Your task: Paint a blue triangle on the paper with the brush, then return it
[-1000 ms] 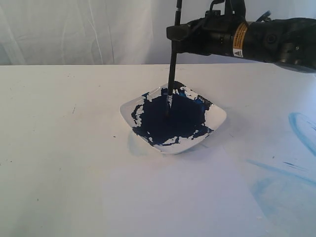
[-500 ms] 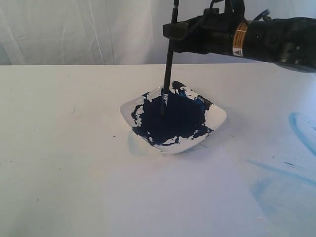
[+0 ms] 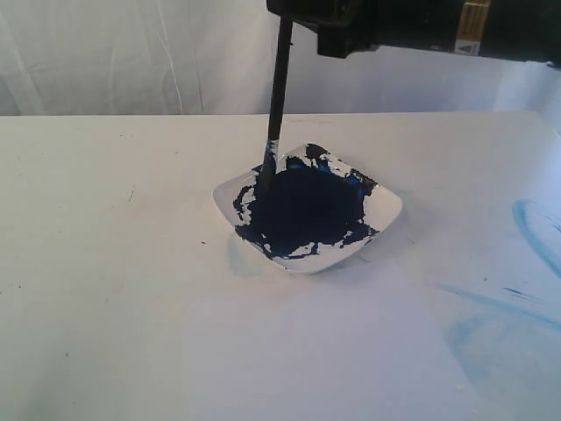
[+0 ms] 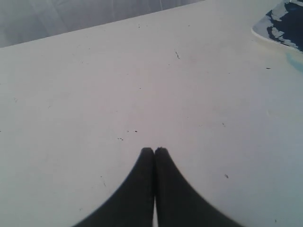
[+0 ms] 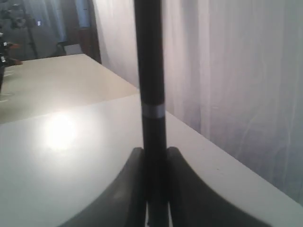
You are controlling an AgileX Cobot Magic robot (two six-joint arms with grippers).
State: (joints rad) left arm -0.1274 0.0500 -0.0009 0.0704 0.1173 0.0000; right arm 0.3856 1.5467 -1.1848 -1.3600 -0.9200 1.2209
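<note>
My right gripper (image 3: 289,10) reaches in at the top of the exterior view, shut on the black handle of the brush (image 3: 277,88). The brush hangs nearly upright, its dark bristle tip at the left edge of the navy paint pool (image 3: 307,210) in the white dish (image 3: 386,206). The right wrist view shows the gripper (image 5: 154,152) clamping the brush (image 5: 150,71) just below a silver band. The paper (image 3: 307,351) lies in front of the dish, barely distinct from the table. No blue triangle shows on it. My left gripper (image 4: 154,150) is shut on nothing, low over bare table.
Pale blue smears (image 3: 526,298) mark the table surface at the right. A faint blue stain (image 3: 238,259) lies beside the dish's front left rim. A corner of the dish (image 4: 279,23) shows in the left wrist view. A white curtain hangs behind the table.
My right gripper has risen and moved left with the brush. The bristle tip has gone from the middle of the paint pool to its left edge.
</note>
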